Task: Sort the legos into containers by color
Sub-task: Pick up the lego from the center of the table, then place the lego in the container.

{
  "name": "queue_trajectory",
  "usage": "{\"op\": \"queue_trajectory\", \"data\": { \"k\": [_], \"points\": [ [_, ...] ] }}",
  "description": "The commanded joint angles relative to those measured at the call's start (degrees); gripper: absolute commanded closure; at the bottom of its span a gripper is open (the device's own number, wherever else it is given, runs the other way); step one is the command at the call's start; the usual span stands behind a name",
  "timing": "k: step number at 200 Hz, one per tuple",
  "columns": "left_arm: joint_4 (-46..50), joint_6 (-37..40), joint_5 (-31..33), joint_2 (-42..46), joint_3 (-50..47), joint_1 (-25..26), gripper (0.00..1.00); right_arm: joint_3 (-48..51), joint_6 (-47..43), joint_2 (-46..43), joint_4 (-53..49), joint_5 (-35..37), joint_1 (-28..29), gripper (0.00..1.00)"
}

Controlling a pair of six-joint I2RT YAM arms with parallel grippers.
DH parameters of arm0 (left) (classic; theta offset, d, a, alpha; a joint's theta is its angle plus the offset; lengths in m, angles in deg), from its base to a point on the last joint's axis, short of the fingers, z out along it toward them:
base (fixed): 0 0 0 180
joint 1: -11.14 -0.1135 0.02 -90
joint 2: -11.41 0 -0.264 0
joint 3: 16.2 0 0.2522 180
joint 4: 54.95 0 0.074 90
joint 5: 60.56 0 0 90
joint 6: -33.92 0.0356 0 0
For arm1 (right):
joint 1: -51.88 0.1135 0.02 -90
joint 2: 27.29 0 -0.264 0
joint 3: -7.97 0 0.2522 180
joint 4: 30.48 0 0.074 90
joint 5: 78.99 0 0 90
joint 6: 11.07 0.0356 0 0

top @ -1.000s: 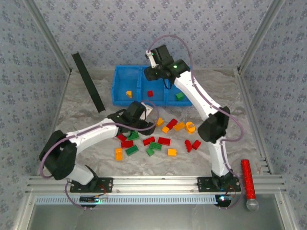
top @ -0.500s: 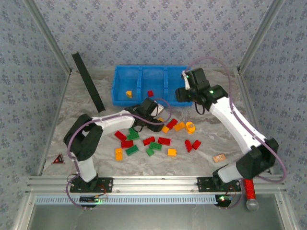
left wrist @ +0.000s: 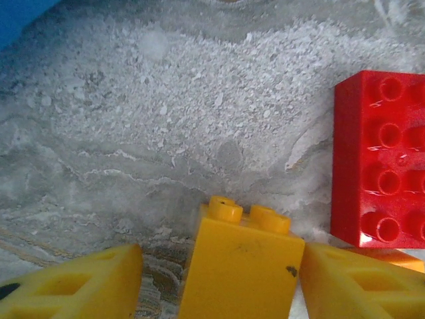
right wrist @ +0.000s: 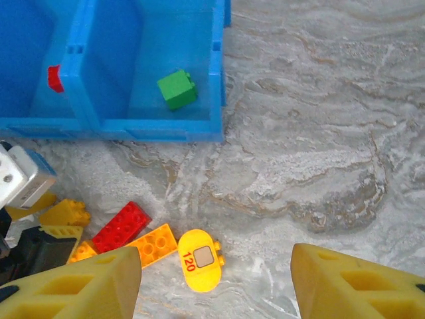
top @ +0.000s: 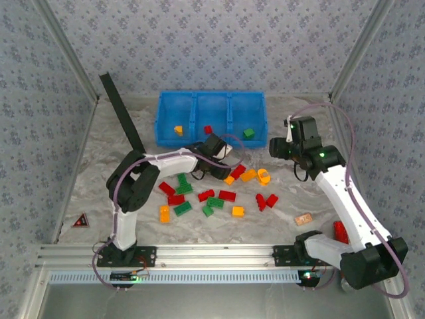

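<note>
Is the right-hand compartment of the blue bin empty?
Not empty: a single green brick lies on its floor, inside the blue bin walls.

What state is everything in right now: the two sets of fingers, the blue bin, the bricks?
left fingers: open, straddling a yellow brick, not yet clamped.
right fingers: open, empty, over the table.
blue bin: one brick in each of its three compartments.
loose bricks: scattered on the table, unsorted.

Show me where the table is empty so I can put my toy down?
Bare table: on the left, between the black bar and the left arm; on the right, between the blue bin and the tan block, where the right gripper hovers. The middle, before the bin, is crowded with legos.
</note>
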Motion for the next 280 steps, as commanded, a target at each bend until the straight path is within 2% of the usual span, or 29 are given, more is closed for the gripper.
{"op": "queue_trajectory", "data": {
  "k": [1,28,51,86,160,202,235,280],
  "points": [
    [2.35,-1.14,0.72,-1.72,2.12,0.22,0.4,0.24,0.74,-0.38,0.68,-2.03,-1.2,0.37],
    [2.53,-1.53,0.81,-2.37,2.26,0.05,0.48,-0.03,0.72,-0.62,0.68,-2.64,-1.37,0.37],
    [1.83,-1.75,0.79,-2.31,1.92,0.03,0.6,0.39,0.93,-0.86,-0.2,-2.95,-1.41,0.37],
    [2.14,-2.29,1.83,-0.26,1.86,-0.68,0.68,3.96,3.34,-2.47,-1.38,-5.17,-1.47,0.37],
    [7.37,-1.01,6.82,16.77,1.15,-6.87,0.72,20.78,17.04,-9.49,-4.64,-11.17,-1.05,0.38],
    [8.41,-4.03,3.31,23.38,2.95,-16.03,0.74,28.15,26.62,-13.92,-4.73,-13.45,-0.61,0.38],
    [9.36,-3.51,2.49,20.66,6.43,-21.52,0.75,31.7,32.59,-16.93,-4.67,-13.26,-0.57,0.38],
    [8.9,-3.75,0.49,11.32,13.04,-25.45,0.76,34.11,35.59,-17.91,-3.56,-14.03,-0.45,0.36]
  ]
}}
